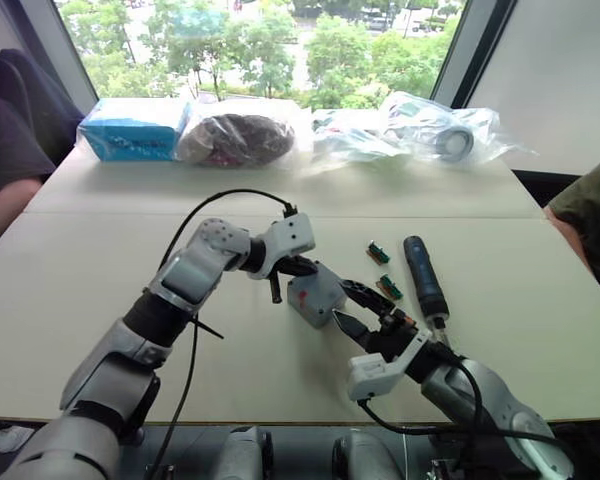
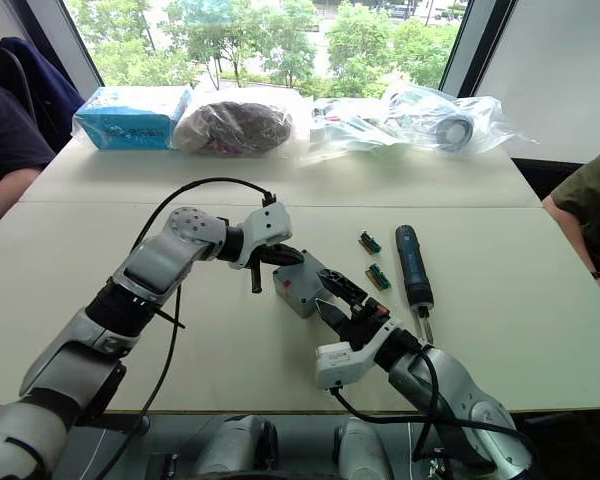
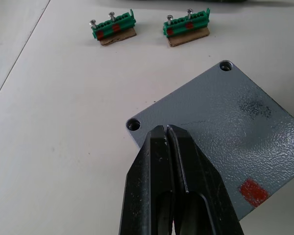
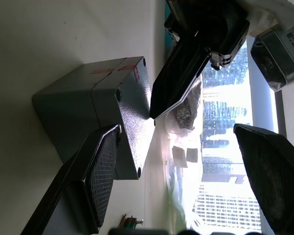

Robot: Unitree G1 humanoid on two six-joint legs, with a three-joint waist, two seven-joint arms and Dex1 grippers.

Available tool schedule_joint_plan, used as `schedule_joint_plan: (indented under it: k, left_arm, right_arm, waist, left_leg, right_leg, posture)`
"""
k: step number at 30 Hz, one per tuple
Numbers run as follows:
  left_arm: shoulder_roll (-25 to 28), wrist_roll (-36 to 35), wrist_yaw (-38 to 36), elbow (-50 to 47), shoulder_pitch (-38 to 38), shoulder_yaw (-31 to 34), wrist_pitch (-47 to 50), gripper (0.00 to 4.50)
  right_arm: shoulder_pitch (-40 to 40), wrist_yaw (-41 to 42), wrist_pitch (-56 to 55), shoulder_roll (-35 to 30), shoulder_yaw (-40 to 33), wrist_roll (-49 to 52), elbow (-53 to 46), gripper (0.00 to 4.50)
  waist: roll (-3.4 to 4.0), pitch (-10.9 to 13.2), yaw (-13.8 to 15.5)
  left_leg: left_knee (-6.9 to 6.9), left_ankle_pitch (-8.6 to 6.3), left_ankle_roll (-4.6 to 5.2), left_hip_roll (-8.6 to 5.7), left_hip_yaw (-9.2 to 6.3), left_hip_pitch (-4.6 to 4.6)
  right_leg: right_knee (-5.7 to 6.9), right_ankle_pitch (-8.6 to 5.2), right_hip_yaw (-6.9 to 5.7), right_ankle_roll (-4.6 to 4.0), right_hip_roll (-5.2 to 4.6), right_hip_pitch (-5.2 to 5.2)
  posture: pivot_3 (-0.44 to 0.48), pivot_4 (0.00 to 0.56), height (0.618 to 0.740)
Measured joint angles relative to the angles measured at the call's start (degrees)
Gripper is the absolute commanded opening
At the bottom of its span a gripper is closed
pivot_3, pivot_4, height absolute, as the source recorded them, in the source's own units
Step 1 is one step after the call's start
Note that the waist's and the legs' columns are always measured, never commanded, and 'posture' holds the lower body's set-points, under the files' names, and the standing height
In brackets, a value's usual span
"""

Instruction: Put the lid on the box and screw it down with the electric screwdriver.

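Note:
The grey lid (image 3: pixel 225 117) lies on the grey box (image 1: pixel 318 298) at the middle of the table, and the corner screw holes that show are empty. A red mark shows on the box. My left gripper (image 3: pixel 165 129) is shut, its tips resting on the lid's top near one corner. Just right of the box, my right gripper (image 1: pixel 351 308) stands open, one finger close beside the box's side wall (image 4: pixel 63 122) and nothing between the fingers. To the right of the box, the dark blue electric screwdriver (image 1: pixel 423 278) lies flat on the table.
Two small green blocks (image 3: pixel 112 30) (image 3: pixel 186 29) holding screws lie between the box and the screwdriver. A blue package (image 1: pixel 132 130) and clear plastic bags (image 1: pixel 435 128) line the table's far edge. One person sits at the left (image 1: pixel 5 165), another at the right (image 1: pixel 590 215).

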Motion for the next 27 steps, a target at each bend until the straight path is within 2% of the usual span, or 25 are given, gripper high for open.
schedule_joint_plan:
  k: [2, 5, 9, 11, 13, 18, 21, 24, 27]
  left_arm:
    - [-0.4, -1.8, -1.0, 1.2, 0.1, 2.2, 0.8, 0.0]
    - [-1.2, -7.2, -2.4, 3.2, 0.2, 6.8, 6.2, 0.0]
    - [-2.3, -17.1, -2.1, 4.8, -2.4, 17.9, 15.5, 0.0]
    - [-2.8, -20.8, -0.1, 4.9, -4.7, 23.9, 16.7, 0.0]
    - [-2.7, -22.4, 1.9, 4.8, -5.5, 27.5, 16.7, 0.0]
    - [-0.9, -22.3, 4.5, 4.5, -1.9, 27.8, 16.4, 0.0]
    - [0.6, -20.4, 6.1, 4.4, -0.6, 26.4, 15.7, 0.0]
    - [2.2, -13.3, 10.6, 4.4, 1.2, 22.2, 8.7, 0.0]
    - [3.2, -10.0, 9.4, 4.6, 2.9, 18.0, 4.7, 0.0]
  right_arm:
    - [0.3, 0.7, 0.0, 0.1, -0.9, 2.8, 0.0, 3.79]
    - [0.4, 1.7, 0.6, 1.7, -3.1, 9.7, -0.6, 3.19]
    - [-1.2, 4.2, 6.4, 7.7, -6.4, 23.0, -1.5, 1.75]
    - [-3.0, 6.0, 11.9, 10.9, -7.6, 29.7, -1.5, 0.83]
    - [-4.8, 7.0, 17.7, 14.5, -8.8, 36.2, -1.7, 0.14]
    - [-10.7, 6.9, 39.0, 24.1, -13.5, 53.8, -4.8, 0.07]
    - [-12.8, 6.6, 49.7, 23.4, -15.6, 58.3, -5.8, 0.07]
    - [-14.1, 9.2, 62.8, 19.4, -17.2, 64.9, -7.6, 0.07]
    - [-15.4, 11.0, 69.6, 18.3, -19.4, 71.3, -10.9, 0.07]
  waist:
    - [0.01, 0.0, -0.1]
    - [0.04, 0.1, -0.1]
    - [-0.02, 0.6, -0.1]
    - [0.01, 0.6, -0.2]
    - [0.05, 0.6, -0.2]
    - [0.15, 0.7, -0.2]
    - [0.18, 0.7, 0.0]
    - [0.24, 0.8, -0.1]
    - [0.31, 0.8, -0.2]
  left_leg:
    - [0.0, 0.0, 0.0, 0.01, 0.0, -0.04]
    - [0.0, 0.0, 0.0, 0.04, 0.01, -0.28]
    - [0.01, 0.03, -0.04, 0.1, -0.01, -0.48]
    - [0.01, 0.03, -0.04, 0.09, 0.0, -0.47]
    - [-0.01, 0.03, -0.04, 0.08, 0.0, -0.46]
    - [-0.03, 0.04, -0.06, 0.07, 0.0, -0.46]
    - [-0.04, 0.03, -0.05, 0.02, 0.0, -0.47]
    - [-0.1, 0.01, -0.04, -0.02, 0.01, -0.48]
    - [-0.16, 0.01, -0.04, 0.0, 0.03, -0.63]
  right_leg:
    - [0.01, 0.0, 0.0, 0.0, 0.0, -0.06]
    - [0.09, 0.01, 0.02, 0.02, 0.02, -0.36]
    - [0.12, 0.1, 0.01, 0.17, 0.07, -0.58]
    - [0.11, 0.1, 0.01, 0.18, 0.05, -0.57]
    - [0.11, 0.1, 0.01, 0.18, 0.04, -0.55]
    - [0.13, 0.11, 0.01, 0.17, 0.01, -0.57]
    - [0.12, 0.11, 0.01, 0.15, -0.06, -0.58]
    - [0.1, 0.07, 0.02, 0.05, -0.15, -0.62]
    - [0.11, 0.07, 0.04, 0.04, -0.28, -0.82]
  posture:
    - [0.0, 0.15, 0.74]
    - [0.0, 0.15, 0.74]
    - [0.0, 0.15, 0.74]
    - [0.0, 0.15, 0.74]
    - [0.0, 0.15, 0.74]
    - [0.0, 0.15, 0.74]
    - [0.0, 0.15, 0.74]
    - [0.0, 0.15, 0.74]
    - [0.0, 0.15, 0.74]
